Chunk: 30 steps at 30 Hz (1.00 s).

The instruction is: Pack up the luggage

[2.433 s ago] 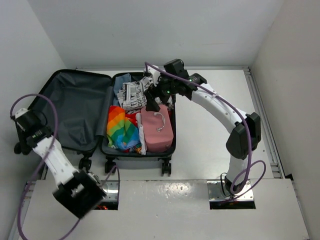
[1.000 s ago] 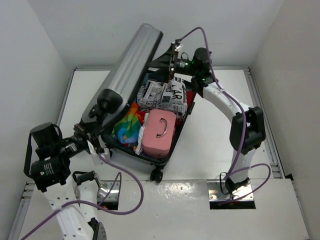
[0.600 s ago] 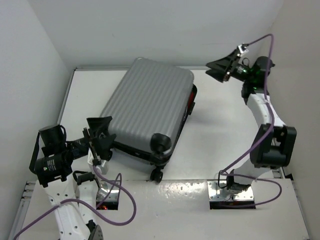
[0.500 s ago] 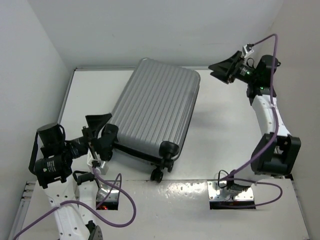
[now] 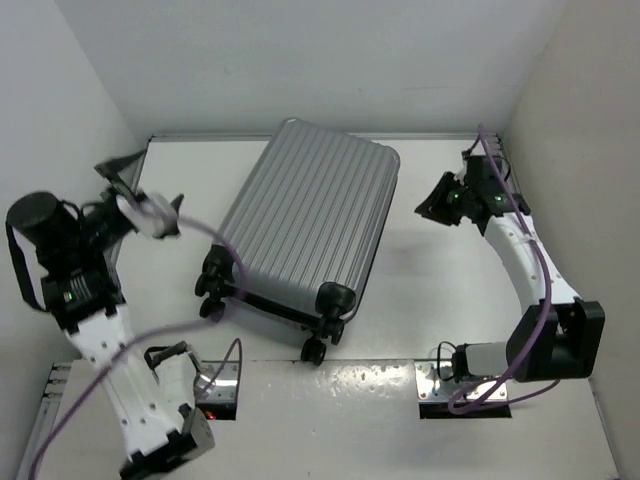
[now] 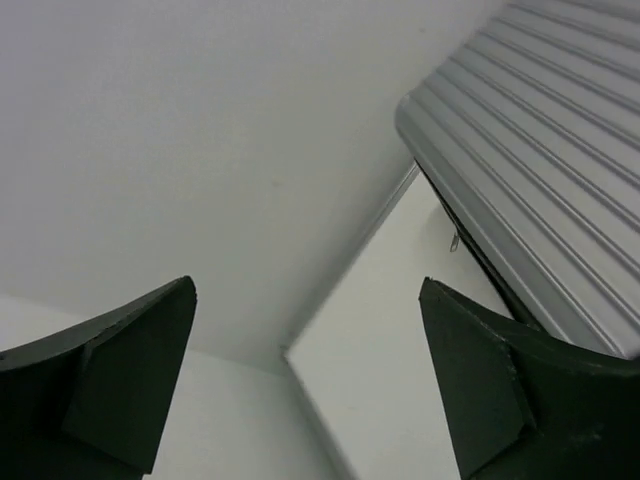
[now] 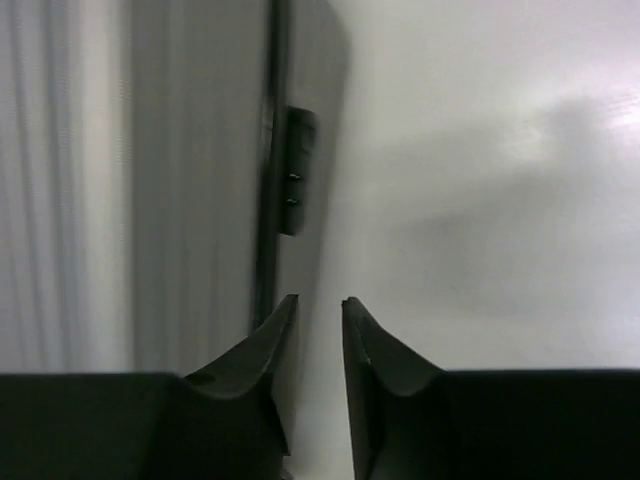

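The luggage (image 5: pixel 300 225) lies shut on the white table, its ribbed silver shell up and its black wheels (image 5: pixel 335 298) toward the arms. My left gripper (image 5: pixel 143 190) hangs raised off the case's left corner, open and empty. In the left wrist view its dark fingers (image 6: pixel 110 385) stand wide apart around empty air, with the luggage (image 6: pixel 540 150) at the upper right. My right gripper (image 5: pixel 432 205) hovers just right of the case. In the right wrist view the right gripper (image 7: pixel 320 300) shows only a narrow gap with nothing in it, beside the luggage (image 7: pixel 150 180).
White walls close in the table on the left, back and right. A metal rail (image 5: pixel 520 230) runs along the table's right side. The case's black side lock (image 7: pixel 296 170) faces the right gripper. The arm bases sit on a plate (image 5: pixel 330 400) at the near edge.
The lid swung down and the luggage now lies shut. My left gripper let go, opened wide and lifted away to the upper left. My right arm drew back right and its jaws narrowed.
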Available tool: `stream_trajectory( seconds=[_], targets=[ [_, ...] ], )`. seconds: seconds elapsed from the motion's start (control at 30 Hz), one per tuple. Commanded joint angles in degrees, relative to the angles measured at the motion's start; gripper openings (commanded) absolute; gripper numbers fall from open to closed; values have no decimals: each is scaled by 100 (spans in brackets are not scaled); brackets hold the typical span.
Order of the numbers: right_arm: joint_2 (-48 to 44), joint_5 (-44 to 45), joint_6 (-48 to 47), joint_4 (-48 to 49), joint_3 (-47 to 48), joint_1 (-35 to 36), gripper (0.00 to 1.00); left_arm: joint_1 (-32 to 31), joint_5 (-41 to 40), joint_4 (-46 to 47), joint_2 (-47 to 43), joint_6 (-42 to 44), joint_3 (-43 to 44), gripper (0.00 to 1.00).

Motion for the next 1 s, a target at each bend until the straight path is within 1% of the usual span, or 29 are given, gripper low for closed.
stream_trajectory(
  seconds=[0.0, 0.03, 0.07, 0.1, 0.13, 0.17, 0.3, 0.37, 0.43, 0.47, 0.53, 0.57, 0.63, 0.67, 0.73, 0.77, 0.8, 0.83, 0.87, 0.9, 0.93, 0.97],
  targets=[
    [142, 1292, 546, -257, -121, 329, 21, 51, -1717, 2637, 1056, -4452, 249, 100],
    [160, 1152, 842, -100, -400, 451, 19, -2, -1821, 2200, 1417, -4849, 471, 100],
    [247, 1073, 897, -20, -473, 530, 15, -2, -2118, 2039, 2081, -5218, 647, 100],
    [379, 967, 985, 42, -500, 609, 14, -63, -2225, 1889, 2375, -5457, 910, 100],
    [458, 958, 1160, 8, -413, 915, 12, -238, -2322, 1444, 2631, -5459, 1026, 100],
    [633, 932, 1179, -71, -342, 1014, 10, -379, -2784, 1388, 2790, -5459, 1027, 100],
    [1161, 940, 1556, -81, -79, 1602, 9, -985, -3866, 1335, 3125, -5223, 545, 100],
    [1320, 940, 1732, -185, 148, 1874, 9, -1336, -4176, 1273, 3178, -4986, 186, 100],
    [1689, 809, 1838, -212, 220, 2016, 10, -1548, -4501, 1211, 3178, -4905, -123, 100],
    [1925, 817, 1969, -203, 438, 2199, 10, -1732, -4590, 1211, 3178, -4853, -420, 100],
    [2102, 747, 2023, -107, 642, 2280, 11, -1882, -4652, 1115, 3178, -4800, -650, 100],
    [2198, 694, 2066, -98, 878, 2341, 12, -1944, -4713, 1115, 3178, -4800, -939, 100],
    [2594, 659, 2102, -46, 1492, 2386, 13, -2120, -4714, 1115, 3029, -4581, -1221, 100],
    [2882, 667, 2111, -28, 1660, 2377, 14, -2181, -4627, 1045, 3029, -4511, -1440, 98],
    [3060, 589, 2093, 130, 2248, 2351, 16, -2357, -4312, 930, 2976, -4361, -1644, 96],
    [3348, 510, 2093, 261, 2373, 2316, 17, -2445, -4188, 852, 2915, -4282, -1732, 95],
    [3464, 431, 2067, 323, 2792, 2237, 17, -2611, -4064, 799, 2914, -4281, -1863, 94],
    [3561, 422, 2058, 428, 2918, 2201, 18, -2699, -3811, 798, 2914, -4281, -1925, 94],
    [3840, 404, 2041, 577, 3032, 2166, 20, -2813, -3695, 798, 2914, -4281, -1978, 94],
    [3921, 265, 1980, 675, 3233, 2096, 20, -2954, -3694, 868, 2914, -4386, -2057, 93],
    [4087, 228, 1944, 928, 3418, 2017, 21, -3251, -3694, 1147, 2914, -4639, -2058, 93],
    [4220, 159, 1935, 983, 3498, 1964, 24, -3393, -3694, 1306, 2914, -4764, -2119, 93]
  ],
)
